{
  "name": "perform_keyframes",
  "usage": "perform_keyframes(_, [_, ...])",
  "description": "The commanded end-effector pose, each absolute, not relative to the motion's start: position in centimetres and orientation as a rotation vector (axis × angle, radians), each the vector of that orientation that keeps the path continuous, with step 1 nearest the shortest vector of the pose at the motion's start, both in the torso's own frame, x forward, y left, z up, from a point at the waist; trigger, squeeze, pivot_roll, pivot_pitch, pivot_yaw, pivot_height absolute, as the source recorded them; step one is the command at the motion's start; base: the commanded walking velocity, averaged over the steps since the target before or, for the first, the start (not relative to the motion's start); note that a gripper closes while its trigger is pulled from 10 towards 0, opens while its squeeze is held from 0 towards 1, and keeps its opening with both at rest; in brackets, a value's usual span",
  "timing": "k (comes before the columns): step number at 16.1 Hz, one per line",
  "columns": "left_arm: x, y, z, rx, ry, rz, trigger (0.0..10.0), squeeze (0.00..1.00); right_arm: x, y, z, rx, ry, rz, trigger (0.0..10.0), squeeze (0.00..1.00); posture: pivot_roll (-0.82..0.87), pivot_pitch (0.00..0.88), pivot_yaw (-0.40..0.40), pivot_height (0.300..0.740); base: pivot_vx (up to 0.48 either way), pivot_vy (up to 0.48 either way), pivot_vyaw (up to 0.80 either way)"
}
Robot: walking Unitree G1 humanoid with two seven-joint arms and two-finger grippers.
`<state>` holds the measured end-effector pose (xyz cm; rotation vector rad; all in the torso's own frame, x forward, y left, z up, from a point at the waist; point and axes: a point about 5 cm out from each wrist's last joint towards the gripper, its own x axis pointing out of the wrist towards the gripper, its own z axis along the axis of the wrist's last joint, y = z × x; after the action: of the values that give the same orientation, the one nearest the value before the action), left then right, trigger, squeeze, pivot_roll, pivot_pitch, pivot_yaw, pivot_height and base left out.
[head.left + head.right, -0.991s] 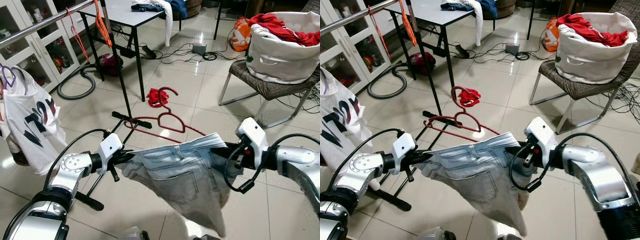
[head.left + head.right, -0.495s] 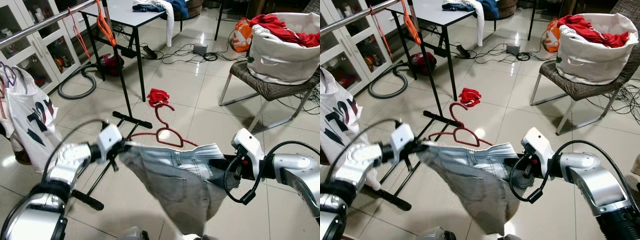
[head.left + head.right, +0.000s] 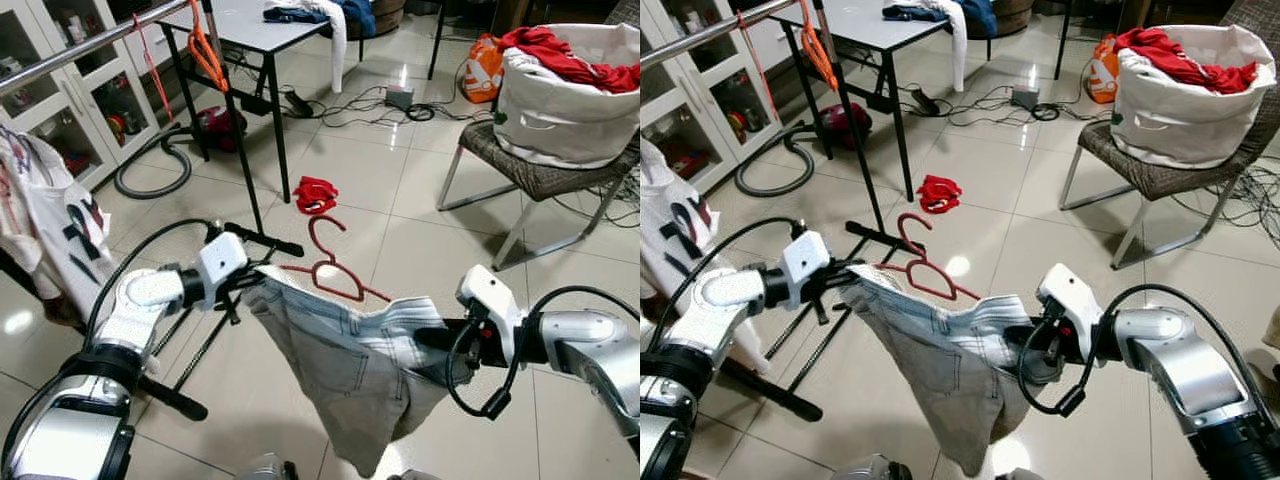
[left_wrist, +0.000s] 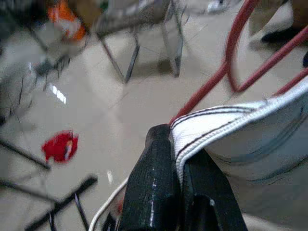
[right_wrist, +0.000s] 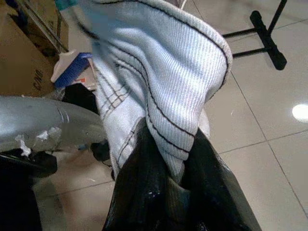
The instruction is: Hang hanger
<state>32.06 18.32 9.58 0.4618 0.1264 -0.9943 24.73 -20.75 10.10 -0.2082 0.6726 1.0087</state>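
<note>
Light-blue jeans (image 3: 350, 350) hang stretched between my two grippers above the tiled floor. My left gripper (image 3: 250, 283) is shut on one end of the waistband (image 4: 226, 125), and my right gripper (image 3: 430, 335) is shut on the other end (image 5: 159, 72), lower down. A red hanger (image 3: 330, 275) rises just behind the waistband, hook upward. The metal clothes rail (image 3: 90, 40) runs across the upper left, well above and left of the jeans. Orange and red hangers (image 3: 207, 50) dangle from it.
A white printed T-shirt (image 3: 50, 230) hangs on the rail at far left. The rack's black foot (image 3: 262, 240) and a red cloth (image 3: 315, 192) lie ahead. A chair holding a white laundry basket (image 3: 565, 100) stands right. Behind are a table (image 3: 260, 35), vacuum hose (image 3: 150, 180) and cables (image 3: 380, 100).
The jeans, held level before, now slope. My left gripper has carried its end up and forward, my right gripper has sunk lower. The white T-shirt has swung to the left.
</note>
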Motion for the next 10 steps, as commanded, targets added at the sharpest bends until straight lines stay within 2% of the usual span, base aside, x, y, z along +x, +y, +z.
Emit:
perform_keyframes(1, [32.5,17.2,11.4,0.444,0.028,-1.029,0.0,0.00,25.1,-20.4,9.8,-0.228,0.672,1.007,10.0,0.00,-0.14,0.000,0.070,0.740,0.000,0.000,0.00])
perform_keyframes(2, [32.5,17.0,11.5,0.433,0.020,-1.038,0.0,0.00,25.2,-20.4,9.7,-0.228,0.671,1.002,10.0,0.00,-0.14,0.000,0.070,0.740,0.000,0.000,0.00])
perform_keyframes(5, [31.3,13.0,13.1,0.306,-0.104,-1.184,0.0,0.00,26.3,-19.4,8.9,-0.206,0.651,0.967,10.0,0.00,-0.14,0.000,0.074,0.740,0.000,0.000,0.00])
perform_keyframes(10, [29.1,11.3,13.2,0.195,-0.082,-1.316,0.0,0.00,28.4,-19.0,9.1,-0.151,0.568,0.859,10.0,0.00,-0.13,0.000,0.074,0.740,0.000,0.000,0.00])
